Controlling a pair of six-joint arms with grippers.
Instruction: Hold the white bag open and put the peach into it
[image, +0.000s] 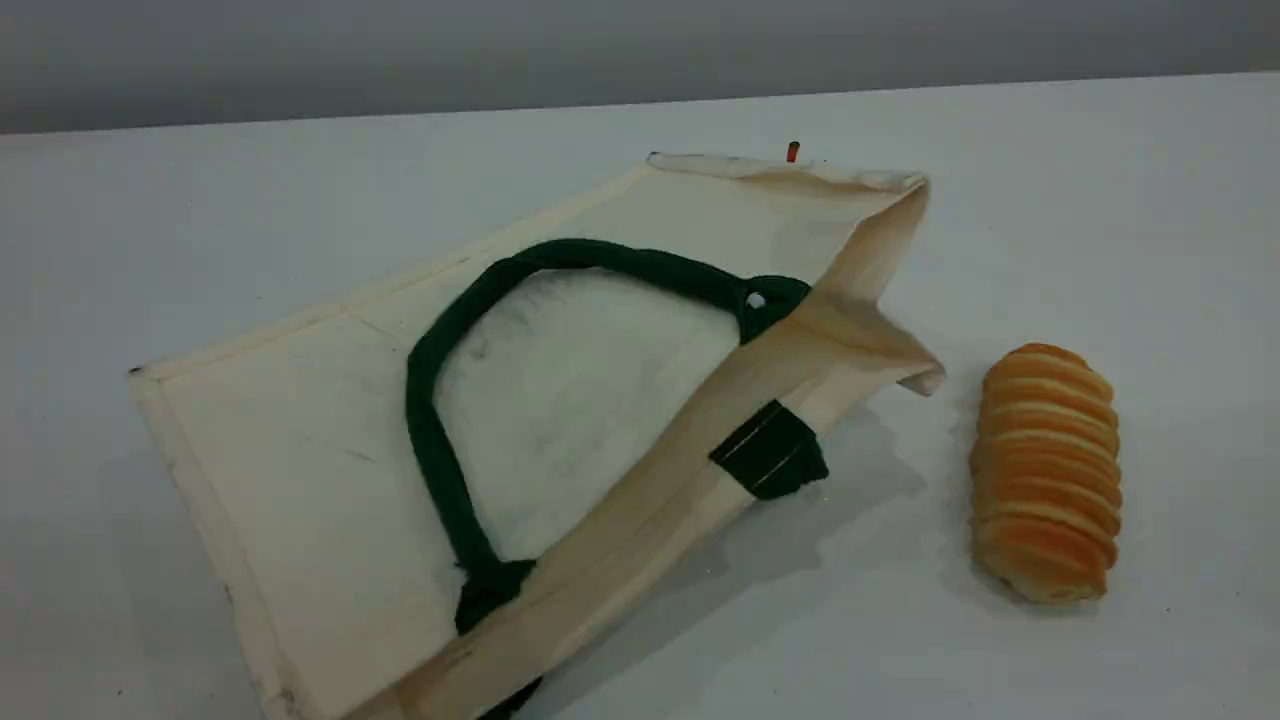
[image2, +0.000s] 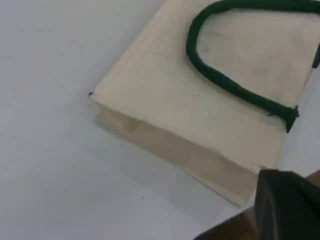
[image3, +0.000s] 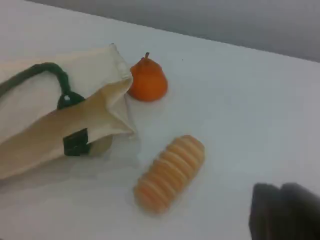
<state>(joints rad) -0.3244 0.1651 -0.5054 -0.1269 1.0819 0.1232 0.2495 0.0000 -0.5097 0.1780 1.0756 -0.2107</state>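
Note:
The white bag (image: 300, 450) lies flat on its side across the table, its mouth toward the right, with a dark green rope handle (image: 415, 380) draped over the top panel and a green tab (image: 770, 450) at the rim. Its closed bottom corner fills the left wrist view (image2: 165, 95). The peach is not clearly in view. A pale round thing (image3: 102, 145) peeks out at the bag's mouth (image3: 115, 115), and I cannot tell what it is. My left gripper (image2: 280, 190) hovers shut off the bag's bottom end. My right gripper (image3: 281, 200) is shut and empty, away from the bag's mouth.
A ridged golden bread roll (image: 1047, 472) lies right of the bag's mouth. An orange pear-shaped fruit (image3: 147, 82) sits just behind the bag's far corner, with only its stem (image: 793, 151) showing in the scene view. Neither arm appears in the scene view.

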